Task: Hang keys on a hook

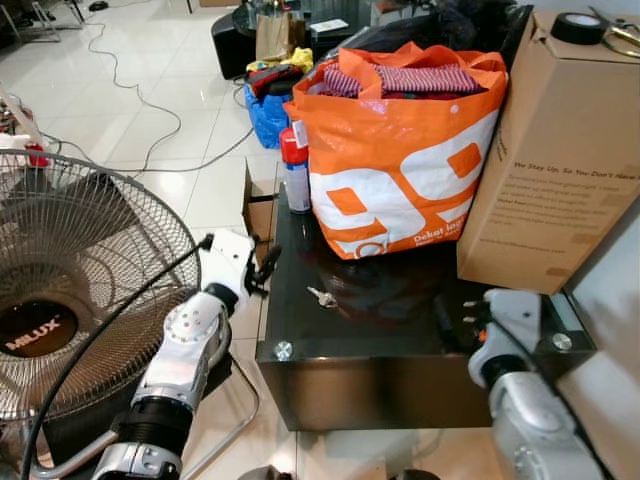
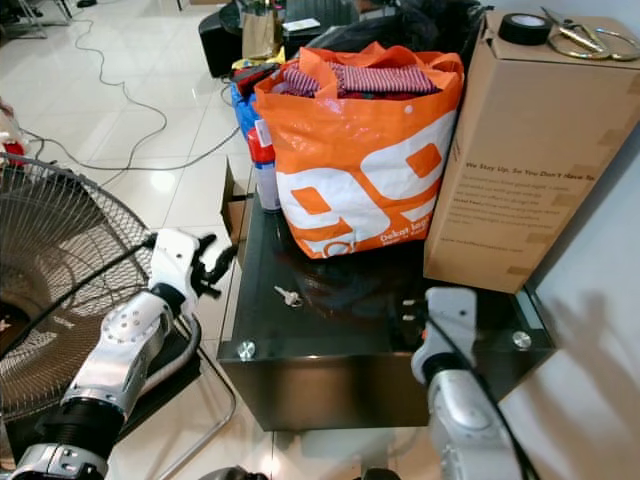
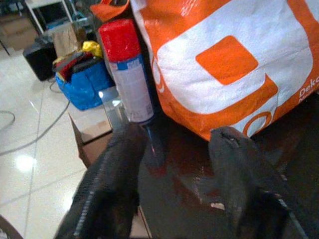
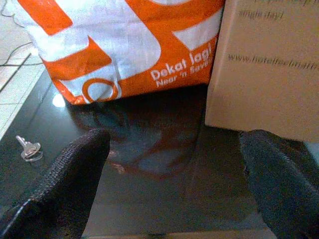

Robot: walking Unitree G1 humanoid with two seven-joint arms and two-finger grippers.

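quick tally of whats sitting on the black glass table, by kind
keys: 1
orange bag: 1
cardboard box: 1
spray can: 1
total: 4

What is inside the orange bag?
The orange bag is stuffed to the brim with folded cloth; a red-and-white striped piece lies on top. Whatever sits beneath that layer is hidden by the bag's sides.
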